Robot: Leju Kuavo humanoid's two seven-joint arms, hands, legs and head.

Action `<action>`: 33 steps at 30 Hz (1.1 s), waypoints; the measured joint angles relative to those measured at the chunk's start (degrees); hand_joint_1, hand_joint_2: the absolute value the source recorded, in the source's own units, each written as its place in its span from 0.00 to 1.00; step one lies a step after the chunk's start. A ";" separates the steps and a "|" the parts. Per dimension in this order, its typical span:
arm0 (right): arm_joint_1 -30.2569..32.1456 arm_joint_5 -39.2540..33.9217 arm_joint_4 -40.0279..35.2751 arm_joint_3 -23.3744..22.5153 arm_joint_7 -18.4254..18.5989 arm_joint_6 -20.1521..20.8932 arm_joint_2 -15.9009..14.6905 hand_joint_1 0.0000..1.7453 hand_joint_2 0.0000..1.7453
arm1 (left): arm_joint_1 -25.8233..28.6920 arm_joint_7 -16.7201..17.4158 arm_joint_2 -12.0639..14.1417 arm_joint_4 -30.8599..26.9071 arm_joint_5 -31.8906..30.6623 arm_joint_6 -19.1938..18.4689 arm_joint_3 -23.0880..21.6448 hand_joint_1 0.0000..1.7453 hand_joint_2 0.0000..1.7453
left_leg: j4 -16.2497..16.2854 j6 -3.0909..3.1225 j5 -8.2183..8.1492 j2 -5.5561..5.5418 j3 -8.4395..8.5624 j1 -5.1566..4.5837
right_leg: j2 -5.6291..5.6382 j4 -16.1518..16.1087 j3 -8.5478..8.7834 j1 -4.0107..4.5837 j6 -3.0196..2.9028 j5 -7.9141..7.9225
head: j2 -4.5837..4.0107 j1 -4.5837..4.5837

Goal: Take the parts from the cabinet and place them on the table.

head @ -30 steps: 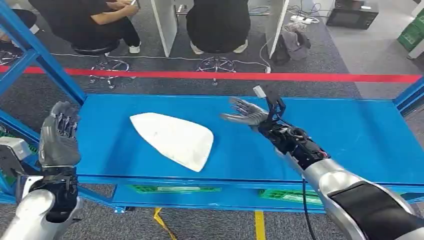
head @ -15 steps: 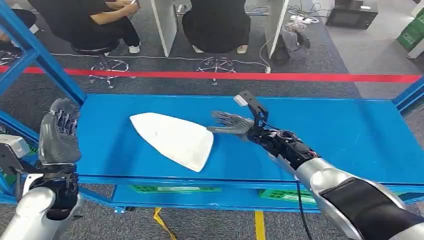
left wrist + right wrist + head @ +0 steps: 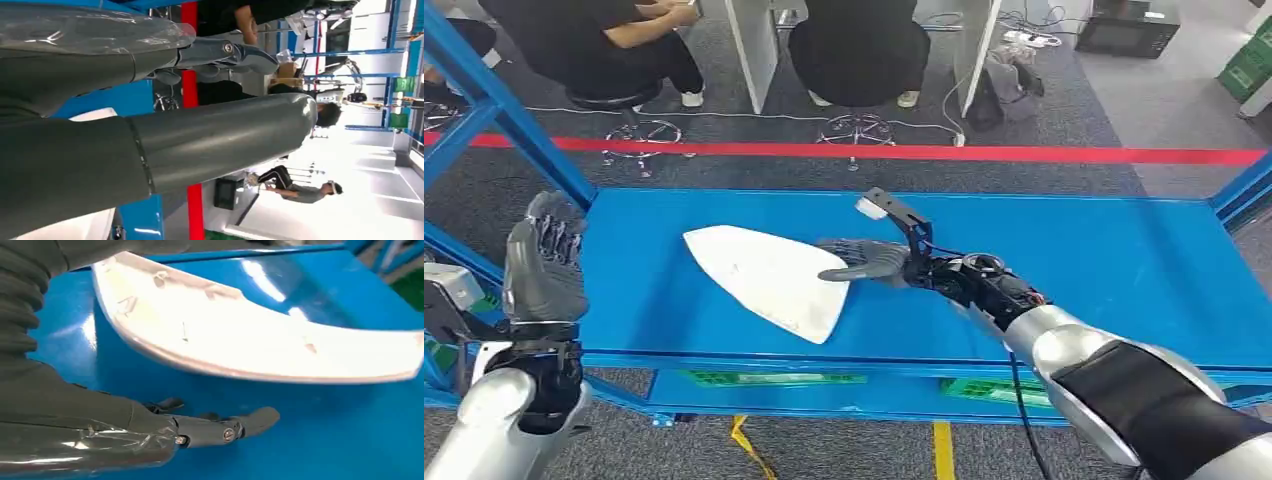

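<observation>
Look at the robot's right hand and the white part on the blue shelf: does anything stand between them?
Nothing visible does. The right hand is at the near edge of the white part, with bare blue shelf beside them. The right wrist view shows the fingers low beside the part's rim, apart from it.

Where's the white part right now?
In the head view the white part lies on the blue shelf, left of centre, with the right hand at its right edge.
</observation>
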 joint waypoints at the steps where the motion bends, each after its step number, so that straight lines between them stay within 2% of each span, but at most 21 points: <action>1: -0.45 0.28 0.33 0.43 0.37 0.41 0.00 0.00 1.00 | -0.09 0.00 -0.02 0.13 0.00 0.00 -0.02 0.00 0.00 | 0.00 0.00 0.00 0.00 0.00 0.00 | 0.00 0.00 0.00 0.00 0.00 0.00 | 0.00 -0.04; 16: -3.77 2.57 3.74 5.02 1.85 4.76 0.00 0.00 1.00 | -0.50 0.04 -0.02 1.18 0.66 0.02 -0.15 0.00 0.00 | 0.01 0.00 0.00 0.01 0.00 0.00 | 0.01 -0.01 0.00 -0.01 0.00 0.00 | 0.00 -0.05; 33: -5.76 6.05 5.99 9.22 3.67 7.25 0.00 0.00 1.00 | -1.60 -0.22 -0.02 2.58 1.57 -0.04 -1.57 0.00 0.00 | 0.02 0.00 0.00 0.04 0.06 -0.01 | 0.06 -0.01 0.04 0.00 0.01 0.00 | 0.00 -0.07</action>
